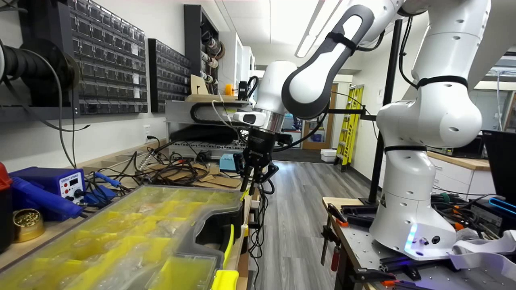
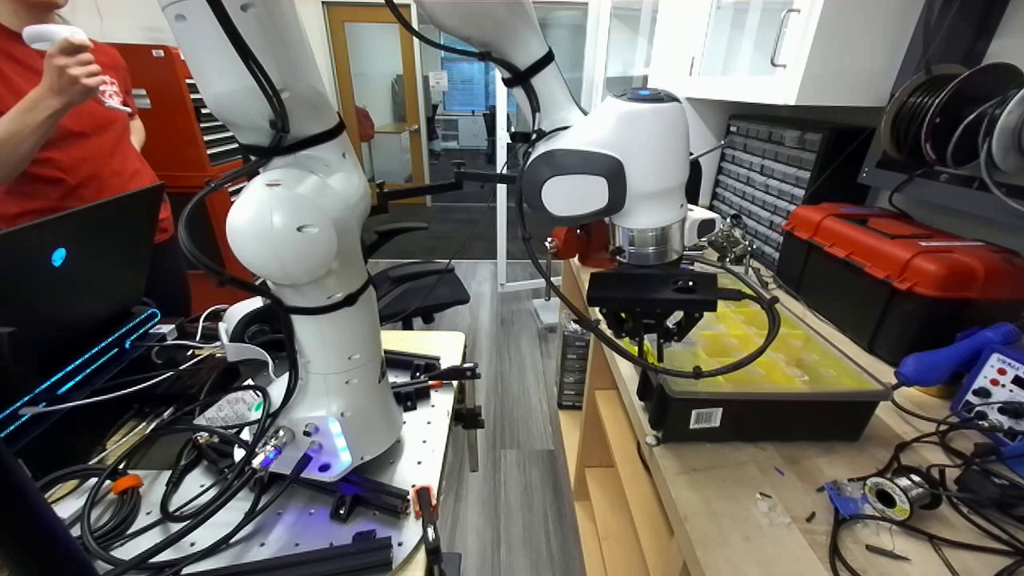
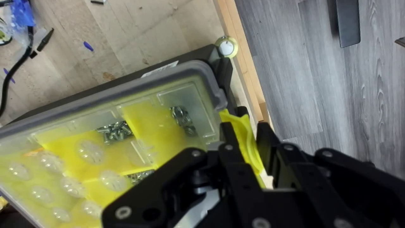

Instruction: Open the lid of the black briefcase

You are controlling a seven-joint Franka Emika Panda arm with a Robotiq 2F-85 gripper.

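Straddling a yellow latch (image 3: 245,141), fingers apart, the gripper (image 3: 245,126) hangs at the far right corner of the black briefcase (image 1: 219,223) in an exterior view; the closed lid (image 1: 135,229) stretches near and left.

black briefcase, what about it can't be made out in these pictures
Near end of the black briefcase: cut off by the left and bottom edges in an exterior view.
Contents of the bins: blurred by the hazy lid in an exterior view.
Part of the yellow latch: hidden by the gripper in the wrist view; contact unclear.
Print on the barcode label: too small in an exterior view.
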